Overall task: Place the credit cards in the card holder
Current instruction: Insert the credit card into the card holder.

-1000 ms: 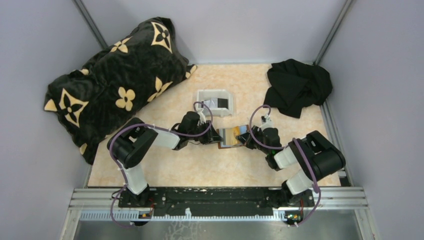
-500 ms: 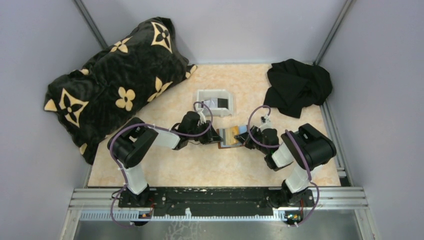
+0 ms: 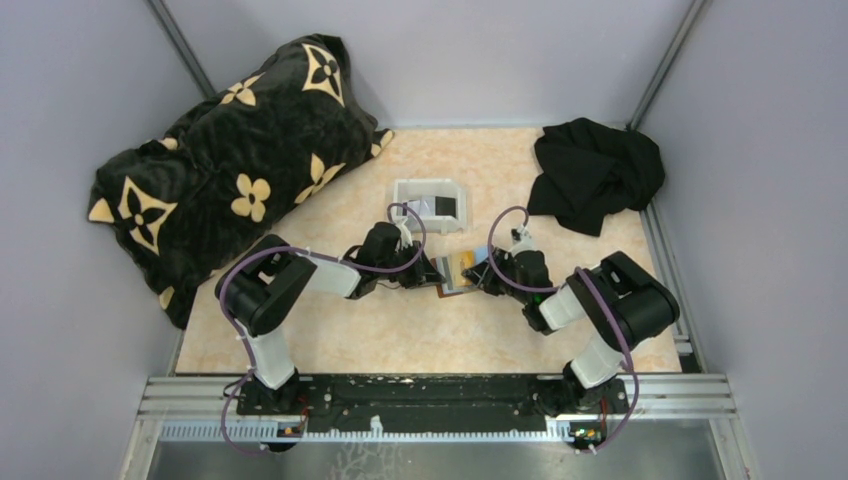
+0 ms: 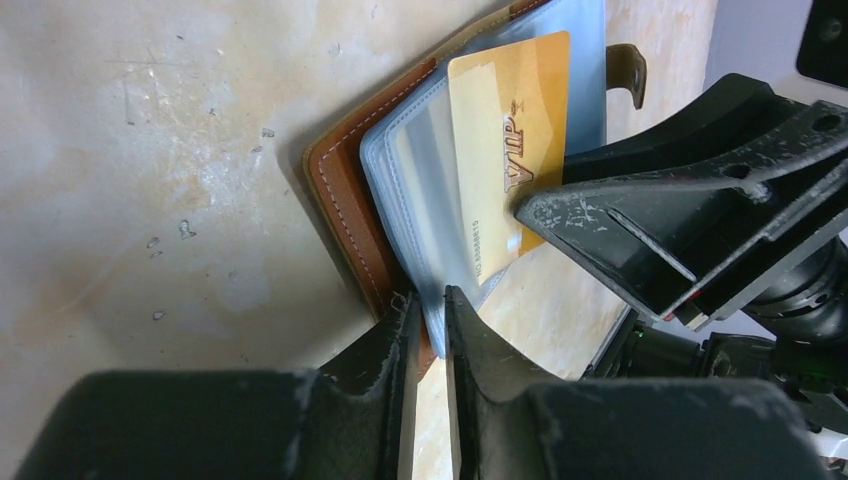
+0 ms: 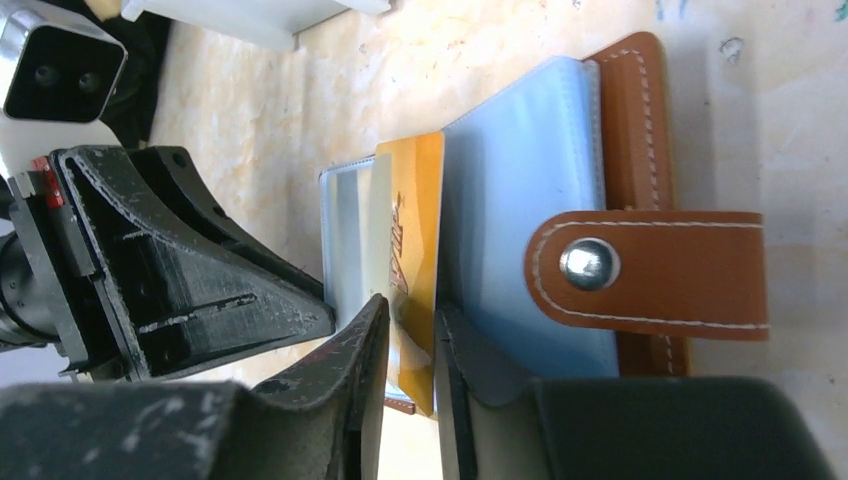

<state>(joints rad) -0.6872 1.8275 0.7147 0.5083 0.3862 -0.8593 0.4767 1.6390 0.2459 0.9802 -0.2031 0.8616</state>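
Note:
The reddish-brown card holder lies open between my two grippers, its clear sleeves showing in the left wrist view and the right wrist view. My left gripper is shut on the holder's near edge. My right gripper is slightly open around a gold credit card marked VIP, which stands partly inside a clear sleeve. Its jaws stand loosely either side of the card's near end. Grey and black cards lie in the white tray.
The white plastic tray stands just behind the holder. A black pillow with tan flowers fills the back left. A crumpled black cloth lies at the back right. The holder's snap strap sticks out to the right.
My right gripper has moved left towards the left gripper, carrying the gold card further over the holder's sleeves. The left gripper has held still on the holder.

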